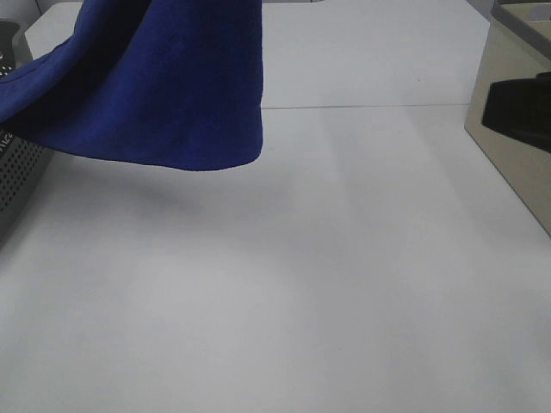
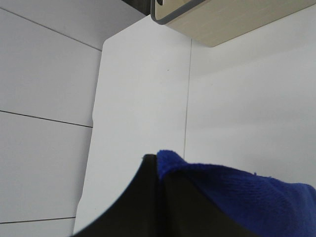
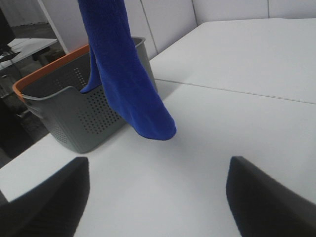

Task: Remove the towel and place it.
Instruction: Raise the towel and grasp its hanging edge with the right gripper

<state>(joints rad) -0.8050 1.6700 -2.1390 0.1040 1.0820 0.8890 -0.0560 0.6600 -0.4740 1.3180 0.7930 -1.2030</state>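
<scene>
No legible label, brand or number found. A few white characters (image 1: 4,142) stand on the grey basket (image 1: 19,185) wall, just below the towel (image 1: 172,77). They are cut by the frame edge and unreadable.

A white bench (image 1: 301,284) spreads beneath and ahead of the right claw (image 3: 158,160), with a thin seam (image 3: 222,89) crossing it farther out. A grey perforated basket (image 3: 74,118) with an orange rim stands ahead of that claw, off to one side. A beige wood-grain box (image 2: 237,19) sits well beyond the left claw (image 2: 157,165).
</scene>
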